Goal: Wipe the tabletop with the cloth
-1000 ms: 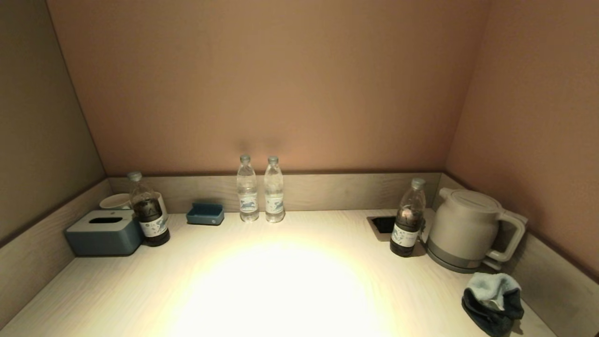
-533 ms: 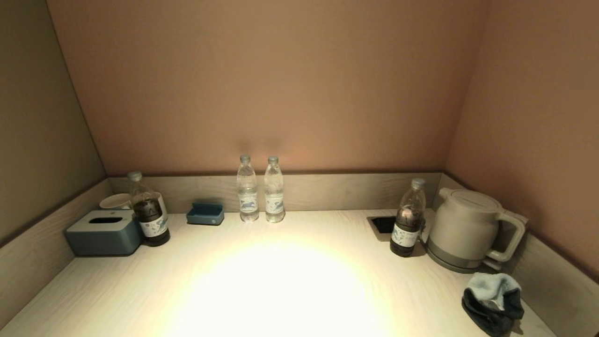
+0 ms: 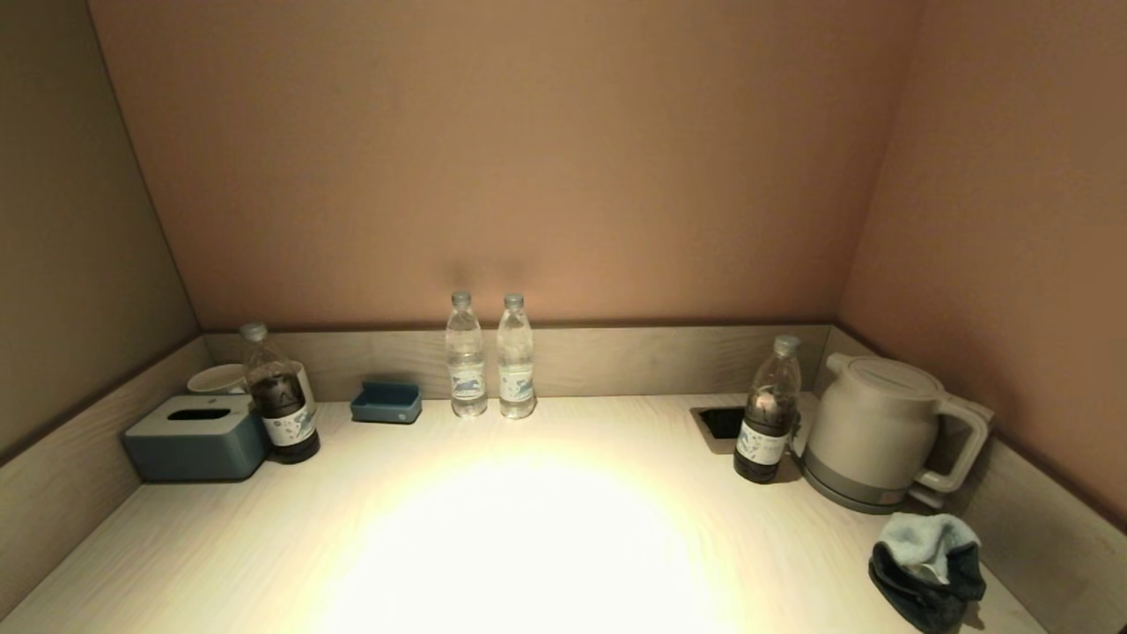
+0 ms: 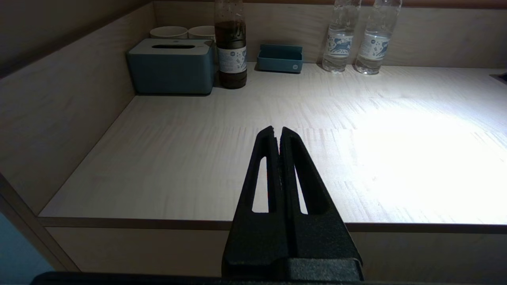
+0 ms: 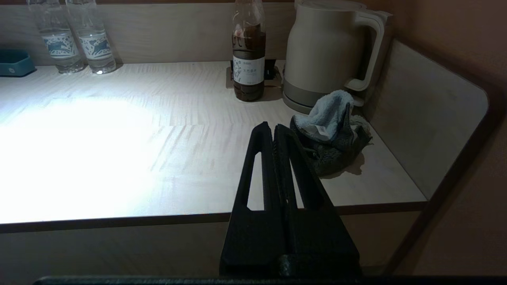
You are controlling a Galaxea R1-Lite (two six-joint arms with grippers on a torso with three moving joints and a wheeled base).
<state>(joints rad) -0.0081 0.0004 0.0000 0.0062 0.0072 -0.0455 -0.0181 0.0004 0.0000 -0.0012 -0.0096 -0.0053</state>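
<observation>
Pale wood-grain worktop (image 3: 546,546), matte, with a bright glare patch mid-surface and a low wood upstand on three sides. Cloth (image 3: 929,568) crumpled in a soft heap at near right corner, just in front of kettle (image 3: 876,431); fuzzy terry texture, light blue on top, dark grey beneath, small white tag showing in right wrist view (image 5: 330,130). Kettle smooth, cream, rounded with loop handle, on grey base. Dark-liquid bottle (image 3: 764,414) just left of kettle, beside a square dark recess (image 3: 722,423). Two clear ribbed plastic bottles (image 3: 489,357) side by side at back wall. Second dark bottle (image 3: 280,401) at left, touching or nearly touching boxy blue tissue box (image 3: 195,436); white cups (image 3: 216,379) behind; small blue tray (image 3: 386,402) nearby.

Left tool (image 4: 276,132) off front edge of worktop, black tapered fingers pressed together, holding nothing. Right tool (image 5: 269,128) likewise closed tight and empty, off front edge, tips pointing just beside cloth, not touching. Neither arm seen in head view.
</observation>
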